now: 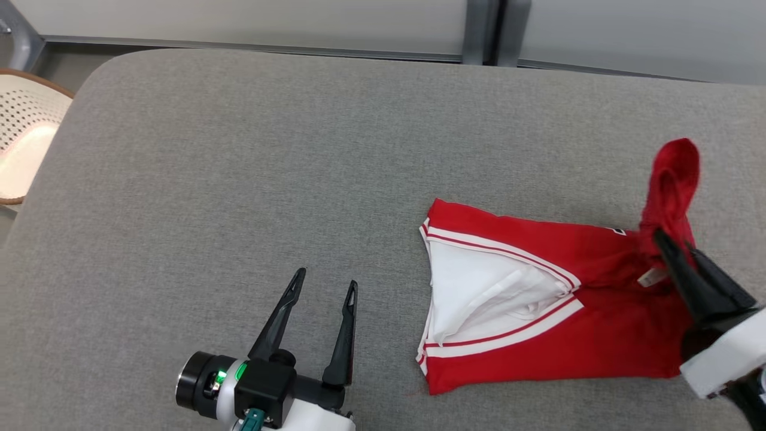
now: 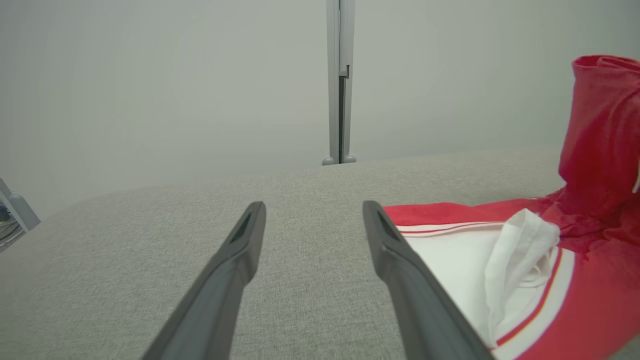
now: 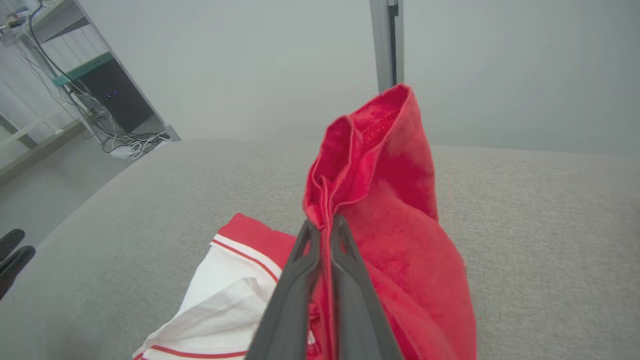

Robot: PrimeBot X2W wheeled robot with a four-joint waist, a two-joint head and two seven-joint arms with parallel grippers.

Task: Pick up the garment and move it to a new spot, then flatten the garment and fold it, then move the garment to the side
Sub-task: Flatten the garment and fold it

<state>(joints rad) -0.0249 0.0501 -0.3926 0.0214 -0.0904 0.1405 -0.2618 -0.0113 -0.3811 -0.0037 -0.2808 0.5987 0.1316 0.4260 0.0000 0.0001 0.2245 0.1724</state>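
A red garment with white panels and striped trim lies on the grey padded table, right of centre. Its right end is lifted into an upright red fold. My right gripper is shut on that raised fold; the right wrist view shows its two dark fingers pressed together with the red cloth standing above them. My left gripper hovers open over bare table to the left of the garment, nothing between its fingers. The garment sits just right of the left gripper's right finger.
A perforated cream basket stands beyond the table's left edge. A pale wall with a grey post runs behind the far edge. In the right wrist view, shelving and cables sit on the floor off to the left.
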